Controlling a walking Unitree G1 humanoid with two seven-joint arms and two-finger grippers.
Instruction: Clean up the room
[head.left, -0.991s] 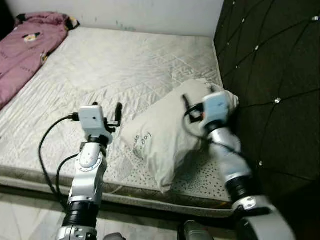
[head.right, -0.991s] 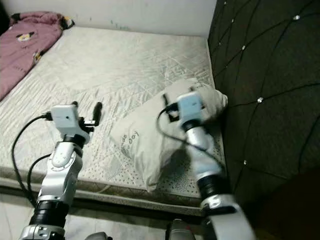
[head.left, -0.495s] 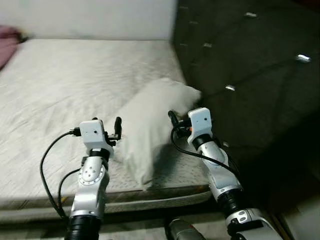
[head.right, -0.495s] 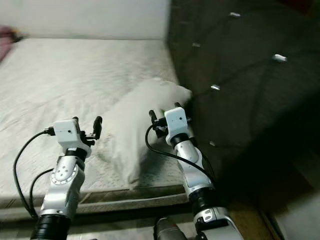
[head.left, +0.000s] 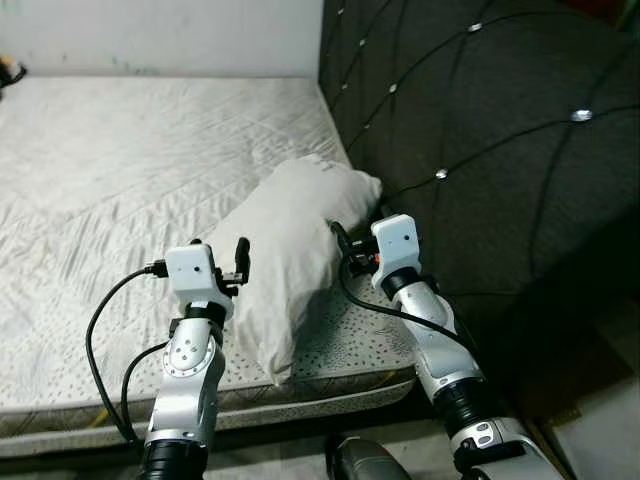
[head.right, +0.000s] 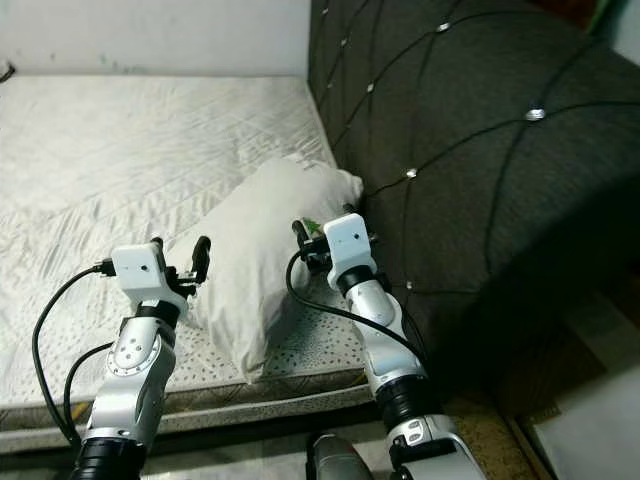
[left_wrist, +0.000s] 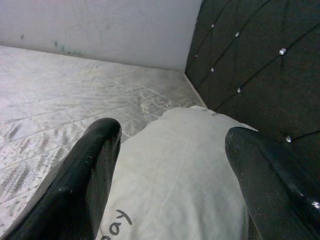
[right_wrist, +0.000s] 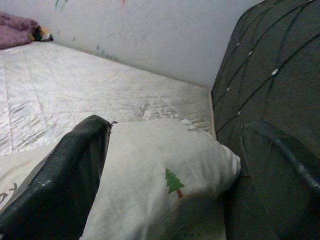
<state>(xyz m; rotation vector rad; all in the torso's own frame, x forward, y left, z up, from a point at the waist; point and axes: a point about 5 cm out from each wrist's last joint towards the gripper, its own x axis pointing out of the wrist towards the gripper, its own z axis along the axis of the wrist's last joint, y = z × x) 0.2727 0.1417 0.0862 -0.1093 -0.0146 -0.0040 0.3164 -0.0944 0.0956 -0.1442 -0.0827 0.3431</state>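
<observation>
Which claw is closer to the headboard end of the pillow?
The right claw, by the pillow's end near the dark headboard; the left claw is at its other side.

Right gripper off the pillow, drawn back.
Earlier pressed into pillow (head.left: 285, 235) top by the headboard (head.left: 480, 130); right gripper (head.left: 343, 246) now spread at its near edge. Pillow flatter, resting against headboard. Camera panned right, so pink garment out of frame.

We see a soft matt cloth pillow (head.left: 285, 235), a quilted, stitched mattress (head.left: 140, 150), and a dark tufted fabric headboard (head.left: 480, 130) with shiny studs.
</observation>
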